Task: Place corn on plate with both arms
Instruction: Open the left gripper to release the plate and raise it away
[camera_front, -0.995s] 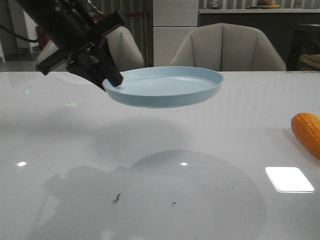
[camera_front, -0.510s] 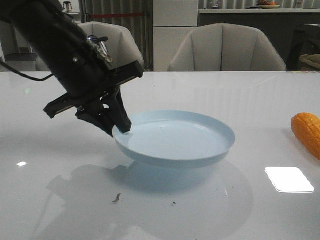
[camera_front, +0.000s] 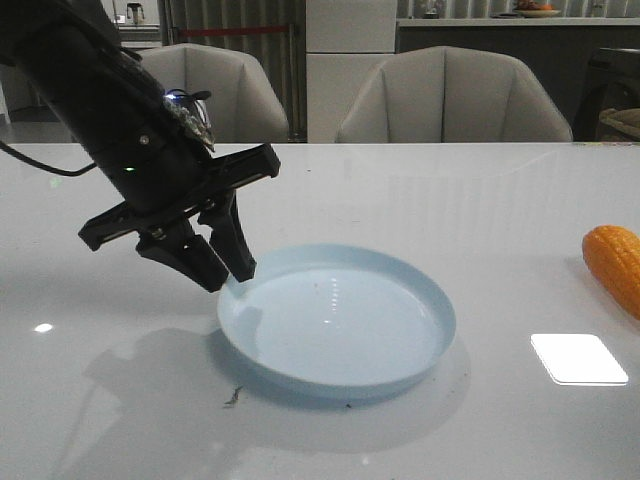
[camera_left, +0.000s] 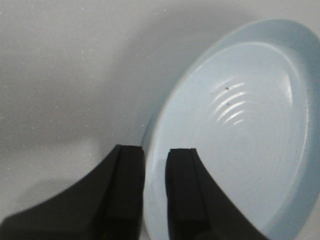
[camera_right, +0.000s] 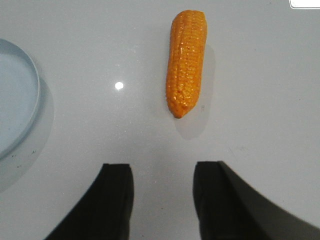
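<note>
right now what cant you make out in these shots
- Corn, front view: its far end is cut off by the picture's right edge.
- Right gripper: absent from the front view; the wrist view shows only the fingertips.
- Left gripper, wrist view: whether the pads touch the plate rim between them is unclear.
- Plate, right wrist view: mostly cut off.

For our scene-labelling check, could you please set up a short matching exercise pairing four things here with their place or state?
Things:
1. plate
2. corn
3. left gripper
4. right gripper

States:
A. open above bare table
B. lying on the table, right of the plate
C. fingers either side of the plate's rim
D. resting on the table, empty

Pairs: 1-D, 2-B, 3-C, 4-A
</note>
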